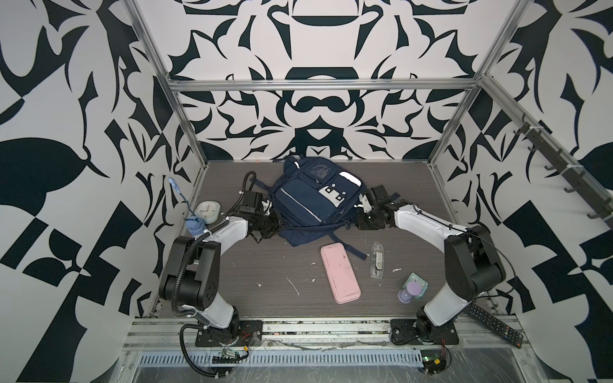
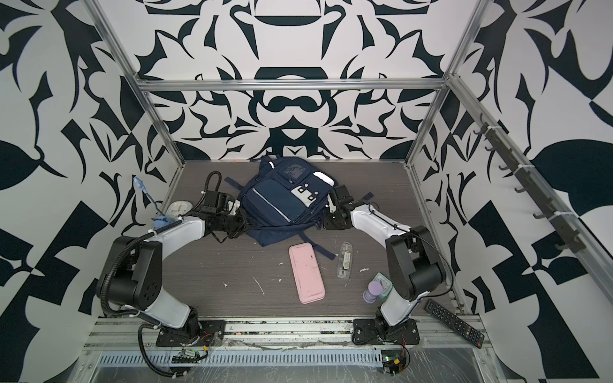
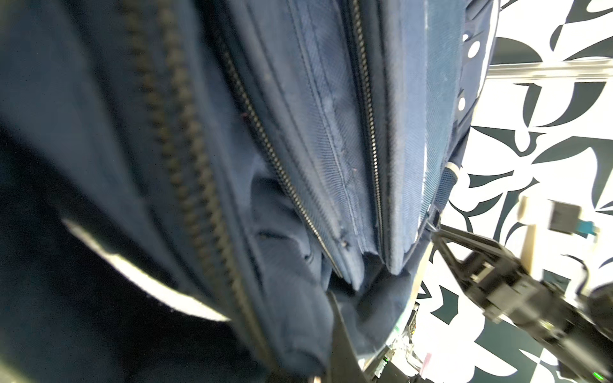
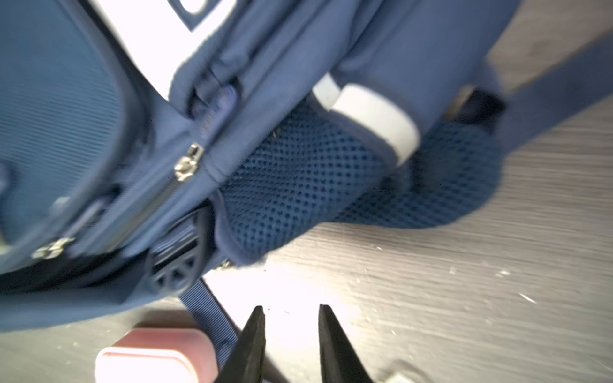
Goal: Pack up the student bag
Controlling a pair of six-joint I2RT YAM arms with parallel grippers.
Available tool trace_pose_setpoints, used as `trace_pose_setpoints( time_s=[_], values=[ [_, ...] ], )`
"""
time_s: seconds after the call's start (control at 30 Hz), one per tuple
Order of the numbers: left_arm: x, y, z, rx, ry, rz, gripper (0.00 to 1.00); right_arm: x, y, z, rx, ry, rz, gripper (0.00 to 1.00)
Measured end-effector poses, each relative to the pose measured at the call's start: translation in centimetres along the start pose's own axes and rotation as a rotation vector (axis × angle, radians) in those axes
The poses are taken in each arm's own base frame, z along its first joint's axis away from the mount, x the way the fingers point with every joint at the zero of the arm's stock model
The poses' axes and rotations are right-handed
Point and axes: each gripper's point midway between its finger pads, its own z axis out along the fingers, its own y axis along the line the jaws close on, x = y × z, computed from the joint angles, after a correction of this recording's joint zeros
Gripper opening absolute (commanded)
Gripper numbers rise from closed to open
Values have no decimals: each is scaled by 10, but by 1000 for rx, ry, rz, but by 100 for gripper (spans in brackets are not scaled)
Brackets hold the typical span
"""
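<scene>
The student bag (image 1: 315, 199) (image 2: 285, 199), a navy backpack with white strips and a dotted grey patch, lies at the back middle of the table. My left gripper (image 1: 276, 223) (image 2: 243, 223) is at its near left edge, shut on a fold of the bag's fabric (image 3: 298, 315). Only one dark finger (image 3: 341, 338) shows there. My right gripper (image 1: 355, 224) (image 4: 291, 308) is just off the bag's right side, by the mesh pocket (image 4: 298, 179). It is open by a small gap, with nothing but table between its tips.
A pink pencil case (image 1: 340, 272) (image 4: 156, 354) lies in front of the bag, with a clear case (image 1: 377, 258) to its right. Near the right arm's base are a purple bottle (image 1: 409, 291) and a remote (image 1: 494, 325). A white clock (image 1: 207, 212) sits at the left.
</scene>
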Motion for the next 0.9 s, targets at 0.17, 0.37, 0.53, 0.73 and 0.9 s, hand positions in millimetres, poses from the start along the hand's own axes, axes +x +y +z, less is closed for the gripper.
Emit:
trace_pose_setpoints(
  time_s=[0.17, 0.37, 0.53, 0.73, 0.9],
  values=[
    [2, 0, 5, -12, 2, 14, 20, -3, 1, -13, 4, -25, -3, 31],
    [8, 4, 17, -30, 18, 34, 36, -5, 1, -18, 6, -36, -4, 32],
    [11, 9, 21, -69, 12, 68, 39, -4, 2, -18, 3, -33, -2, 32],
    [18, 14, 17, -176, -1, 169, 49, -13, 14, -17, -14, -43, -20, 32],
    [16, -1, -5, -202, -29, 232, 57, -26, 28, -13, -29, -51, -39, 37]
  ],
)
